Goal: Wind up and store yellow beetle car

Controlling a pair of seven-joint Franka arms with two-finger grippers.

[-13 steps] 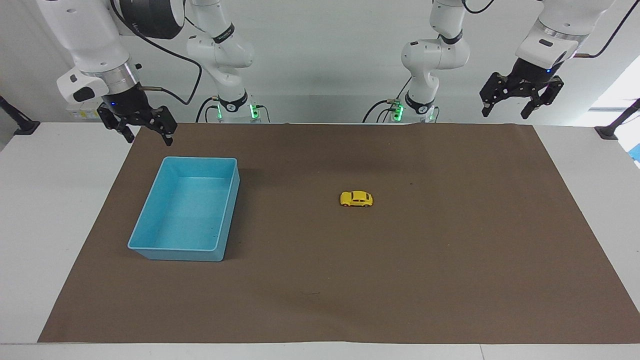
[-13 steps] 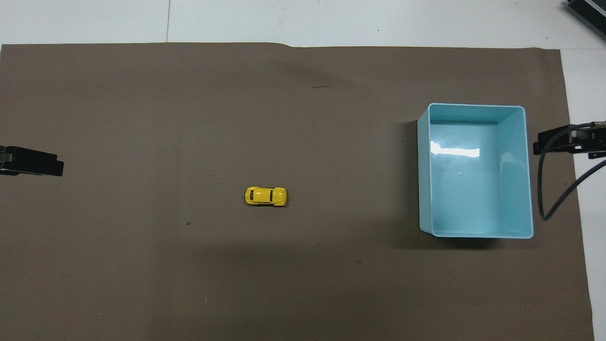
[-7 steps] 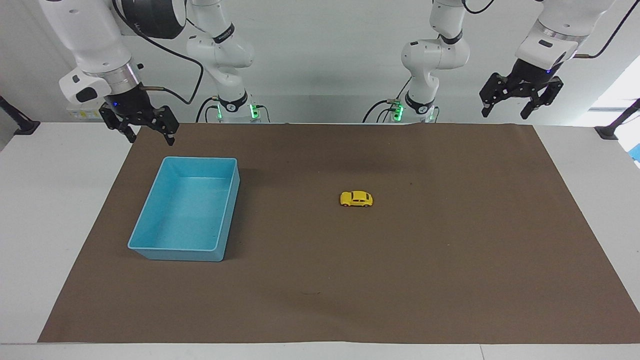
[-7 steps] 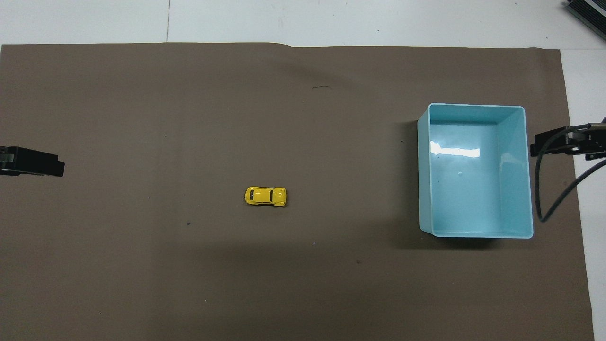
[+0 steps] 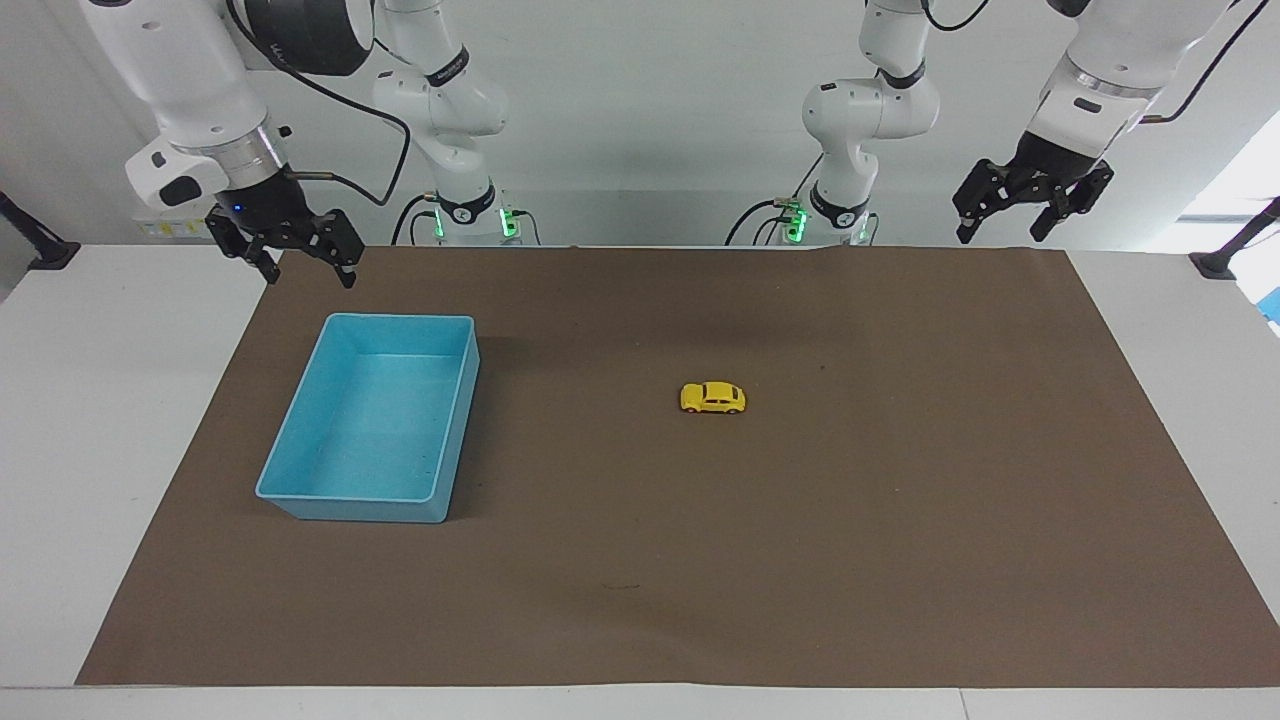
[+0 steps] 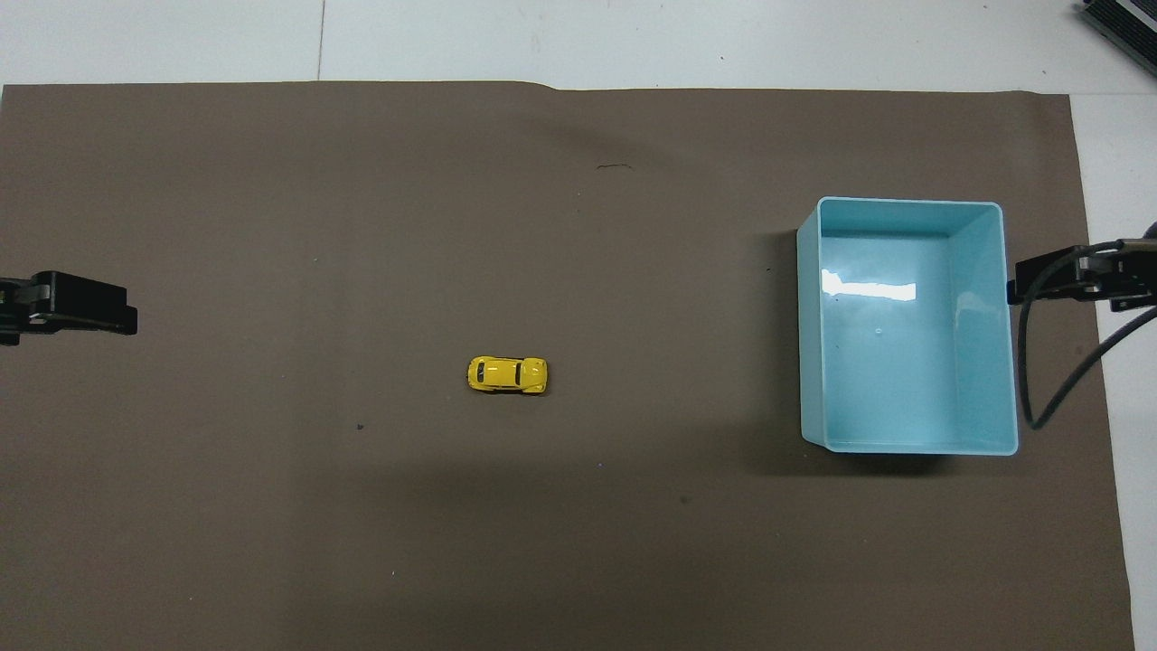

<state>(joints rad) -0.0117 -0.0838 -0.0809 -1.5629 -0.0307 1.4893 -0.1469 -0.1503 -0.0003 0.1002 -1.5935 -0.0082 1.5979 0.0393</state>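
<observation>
The yellow beetle car (image 5: pixel 713 398) stands on its wheels on the brown mat near the middle of the table; it also shows in the overhead view (image 6: pixel 507 374). The empty blue bin (image 5: pixel 458 410) sits toward the right arm's end, and shows in the overhead view (image 6: pixel 812 344) too. My left gripper (image 5: pixel 1003 232) hangs open and empty in the air over the mat at the left arm's end, well away from the car. My right gripper (image 5: pixel 307 275) hangs open and empty over the mat just beside the bin's outer edge. Only the tips of the left gripper (image 6: pixel 81 306) and right gripper (image 6: pixel 1058 278) show from overhead.
The brown mat (image 5: pixel 900 520) covers most of the white table (image 5: pixel 110 400). A black cable (image 6: pixel 1039 380) loops down from the right wrist beside the bin.
Both grippers have barely moved over the mat's ends. The car and the bin have not moved.
</observation>
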